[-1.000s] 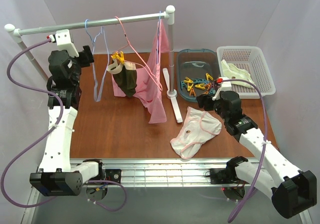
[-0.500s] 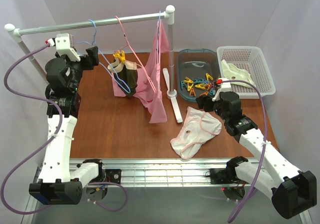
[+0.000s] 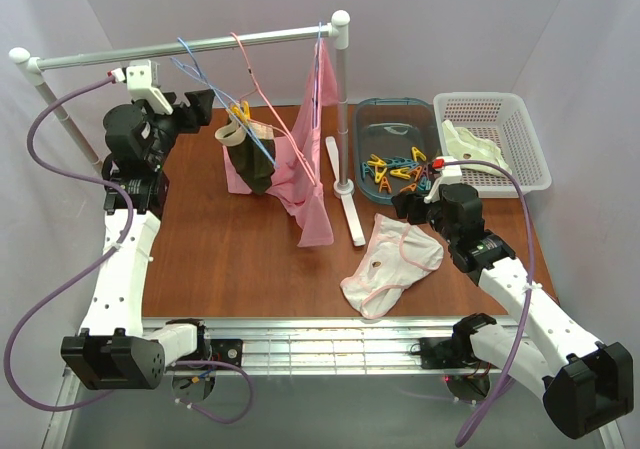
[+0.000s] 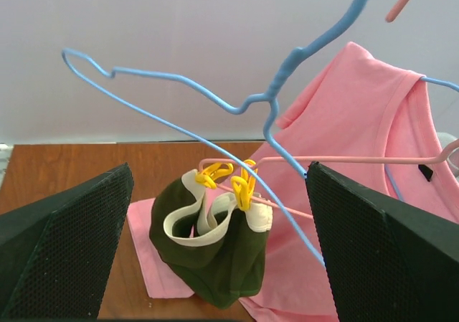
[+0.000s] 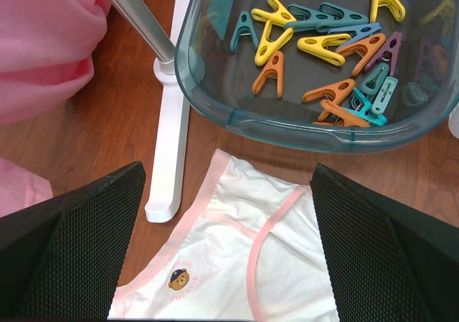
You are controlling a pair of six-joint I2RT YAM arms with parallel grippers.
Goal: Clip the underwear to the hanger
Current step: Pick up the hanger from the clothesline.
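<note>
Top view: saw the left gripper point(image 3: 200, 109) shifted right along the rail point(image 3: 285, 35) since a second before, spread wide, gripping nothing. Found the hanger point(image 3: 215, 86) no longer hanging straight down but kicked up sideways toward the olive underwear point(image 3: 255, 159), hook kept on the rail. Could not tell contact between gripper and wire. Judged it as lining up to take the hanger; clipping not started. Saw the right gripper point(image 3: 410, 204) unmoved, wide, empty, just beside the underwear point(image 3: 392, 264). Found the underwear unmoved too, flat on the table point(image 3: 230, 249), well apart from the hanger.

Left wrist view: saw blue wire crossing between the spread fingers, apparently beyond them, unpinched. Saw the olive underwear behind, pegged with yellow clips point(image 4: 229, 178) to a pink hanger point(image 4: 344, 159).

Right wrist view: looked down on the underwear, waistband near the clip tub point(image 5: 323, 132). Noted thin pale cloth, pink edging, small bear print, slightly rumpled. Saw loose clips point(image 5: 337, 49) in the tub, none taken.
</note>
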